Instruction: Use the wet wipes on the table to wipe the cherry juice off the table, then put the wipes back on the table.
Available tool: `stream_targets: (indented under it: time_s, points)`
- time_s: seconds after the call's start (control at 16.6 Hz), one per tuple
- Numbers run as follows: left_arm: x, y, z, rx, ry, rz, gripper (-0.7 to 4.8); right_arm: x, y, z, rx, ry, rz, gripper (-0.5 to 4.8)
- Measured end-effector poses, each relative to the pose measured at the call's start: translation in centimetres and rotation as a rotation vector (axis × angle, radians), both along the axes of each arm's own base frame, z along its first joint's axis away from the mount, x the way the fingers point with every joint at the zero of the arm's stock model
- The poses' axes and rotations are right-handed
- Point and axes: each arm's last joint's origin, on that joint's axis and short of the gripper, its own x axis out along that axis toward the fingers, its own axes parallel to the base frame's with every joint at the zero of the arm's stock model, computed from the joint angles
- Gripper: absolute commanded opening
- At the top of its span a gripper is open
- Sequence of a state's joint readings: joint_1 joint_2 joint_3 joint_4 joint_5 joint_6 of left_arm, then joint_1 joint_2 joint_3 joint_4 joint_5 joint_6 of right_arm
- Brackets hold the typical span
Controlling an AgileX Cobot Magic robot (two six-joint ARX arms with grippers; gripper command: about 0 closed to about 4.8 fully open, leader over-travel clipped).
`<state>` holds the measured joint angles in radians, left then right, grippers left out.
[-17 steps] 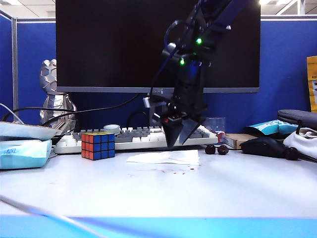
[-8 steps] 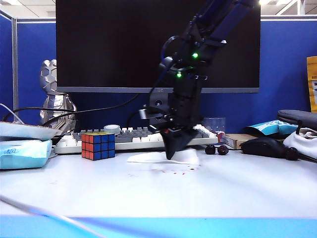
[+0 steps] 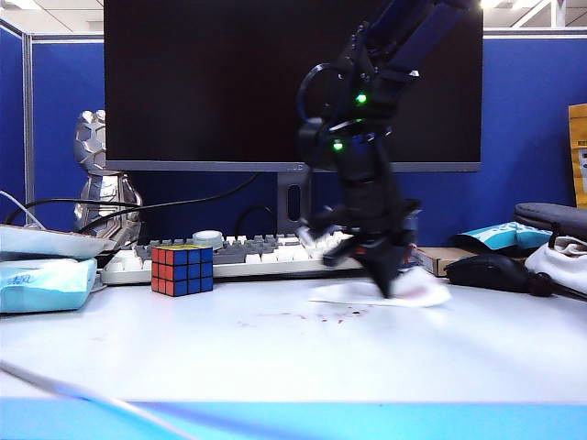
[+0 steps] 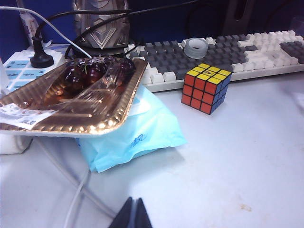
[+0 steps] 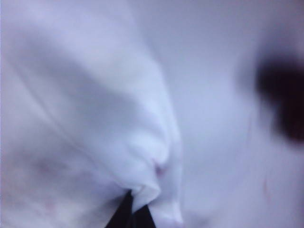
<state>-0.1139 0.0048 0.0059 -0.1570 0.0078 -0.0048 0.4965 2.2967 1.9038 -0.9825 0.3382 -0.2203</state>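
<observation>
Right wrist view: soft creased wet wipes [image 5: 95, 118]

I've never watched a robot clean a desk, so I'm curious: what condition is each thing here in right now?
Right tool: shut on the wet wipe, low over the table.
Wet wipe: pinched, lying on the table, faintly pink-stained.
Cherry juice: red specks on the table, not wiped.
Left tool: shut, holding nothing, near the tissue pack.
Tissue pack: under the foil tray.
Puzzle cube: solved, before the keyboard.
</observation>
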Motion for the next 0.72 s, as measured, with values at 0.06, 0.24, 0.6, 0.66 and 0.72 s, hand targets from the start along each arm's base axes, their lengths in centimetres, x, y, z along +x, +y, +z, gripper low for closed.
stream_targets:
  time_s: [0.06, 0.24, 0.6, 0.66, 0.72]
  points:
    - [0.0, 0.0, 0.0, 0.0, 0.0, 0.0, -0.02, -0.4, -0.2, 0.1, 0.009, 0.054, 0.001, -0.01]
    - [0.0, 0.0, 0.0, 0.0, 0.0, 0.0, -0.02, -2.4, 0.0, 0.6, 0.254, 0.362, 0.034, -0.01]
    - [0.0, 0.0, 0.0, 0.0, 0.0, 0.0, -0.02, -3.3, 2.4, 0.0, 0.439, 0.436, 0.044, -0.01]
    - [0.0, 0.0, 0.0, 0.0, 0.0, 0.0, -0.02, -2.8, 2.6, 0.3, 0.38, 0.32, 0.028, -0.01]
    - [0.0, 0.0, 0.0, 0.0, 0.0, 0.0, -0.02, -1.9, 2.5, 0.6, 0.321, 0.19, 0.009, -0.01]
